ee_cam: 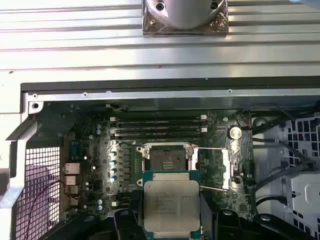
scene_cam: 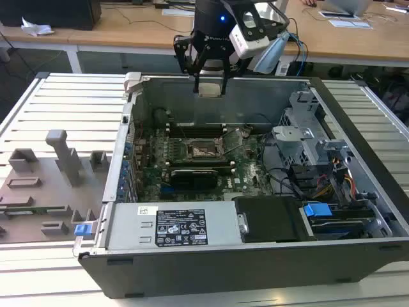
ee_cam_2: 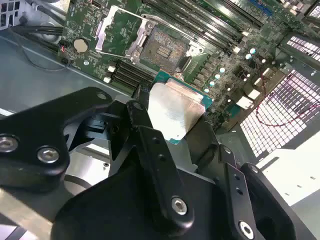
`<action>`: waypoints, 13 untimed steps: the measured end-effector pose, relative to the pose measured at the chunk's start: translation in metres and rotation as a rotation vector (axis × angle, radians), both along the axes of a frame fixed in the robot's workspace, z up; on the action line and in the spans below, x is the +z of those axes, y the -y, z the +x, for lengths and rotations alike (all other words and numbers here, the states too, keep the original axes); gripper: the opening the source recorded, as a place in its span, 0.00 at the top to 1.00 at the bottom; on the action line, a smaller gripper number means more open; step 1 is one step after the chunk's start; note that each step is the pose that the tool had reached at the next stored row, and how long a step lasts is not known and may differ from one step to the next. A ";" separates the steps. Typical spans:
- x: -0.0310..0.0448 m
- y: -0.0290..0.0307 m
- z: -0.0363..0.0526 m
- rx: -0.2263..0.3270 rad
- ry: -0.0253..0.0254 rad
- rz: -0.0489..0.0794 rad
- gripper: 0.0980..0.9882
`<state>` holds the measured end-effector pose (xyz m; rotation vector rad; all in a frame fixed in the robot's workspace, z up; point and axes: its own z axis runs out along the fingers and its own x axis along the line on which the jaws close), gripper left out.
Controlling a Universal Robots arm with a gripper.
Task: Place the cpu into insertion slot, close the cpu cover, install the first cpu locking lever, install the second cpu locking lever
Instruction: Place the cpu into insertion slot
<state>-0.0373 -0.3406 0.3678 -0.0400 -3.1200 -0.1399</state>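
The cpu (ee_cam: 171, 202) is a small flat oblong. Its top is pale, silvery metal, a bit shiny, and a thin green edge runs around it. In the first wrist view there is tiny print on the metal, too small to read.

The end effector (scene_cam: 210, 86) is clenched on the cpu, with one black finger (ee_cam_2: 142, 122) on each of two opposite sides. The chip is up in the air, not touching anything. In the exterior view it hangs just in front of the far wall of the open computer case (scene_cam: 255, 268), which sits on a grey surface (scene_cam: 64, 96) made of slats.

The cpu lies about flat, with its metal top facing up and its underside facing down toward the green board (ee_cam: 90, 150). It is slightly oblong, so two sides are longer than the other two. In the first wrist view its edges run the same way as the edges of the insertion slot (ee_cam: 165, 159).

The insertion slot is a dark square with a silvery rim, down on the board and well below the chip. The cpu cover (ee_cam: 214, 169) is swung open just beside the slot. Long black memory slots (ee_cam: 157, 127) lie near the slot.
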 end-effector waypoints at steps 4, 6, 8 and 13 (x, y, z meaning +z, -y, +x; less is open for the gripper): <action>-0.0086 0.0000 0.0000 0.000 0.0000 0.000 0.50; -0.0101 0.0000 0.0000 0.000 -0.0001 0.000 0.50; -0.0107 0.0000 0.0000 0.000 0.0000 -0.001 0.50; -0.0148 0.0000 -0.0001 0.000 0.0000 -0.001 0.50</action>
